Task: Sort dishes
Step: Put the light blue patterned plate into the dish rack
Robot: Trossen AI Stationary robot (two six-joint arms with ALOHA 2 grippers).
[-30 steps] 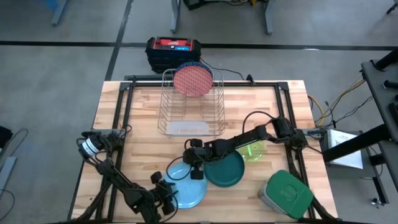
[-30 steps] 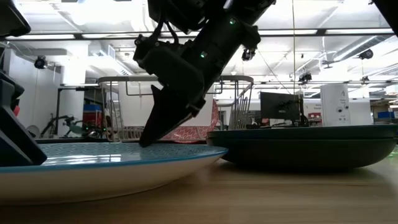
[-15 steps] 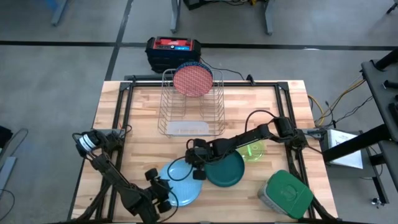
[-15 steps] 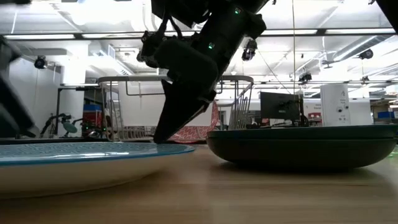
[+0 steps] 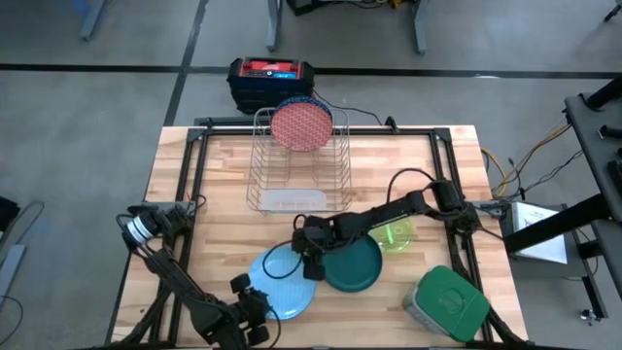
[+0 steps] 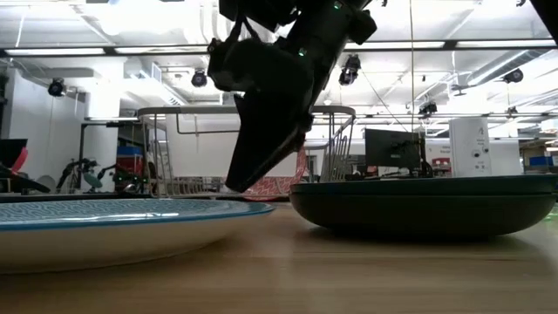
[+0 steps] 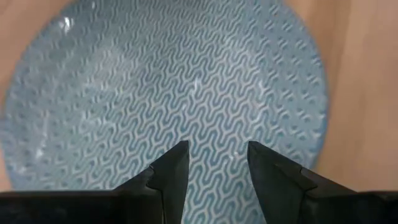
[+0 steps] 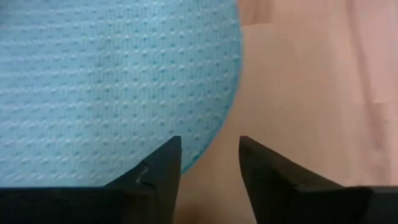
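Your blue plate (image 5: 286, 289) lies flat near the table's 6 o'clock edge, both grippers' jaws open and empty: right gripper (image 5: 311, 264) at its 1 o'clock rim, left gripper (image 5: 251, 313) at 7. It looks rigid, glazed, breakable; pinch the rim.

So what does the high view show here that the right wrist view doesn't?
Only the high view: the rack holding a red plate, the dark green plate, the neon-green plate, the green-lidded container, and the left gripper at the table's near edge.
Only the right wrist view: the light blue plate's dotted texture, with the plate's edge between the right gripper's open fingers.
Both: the light blue plate on the wooden table.
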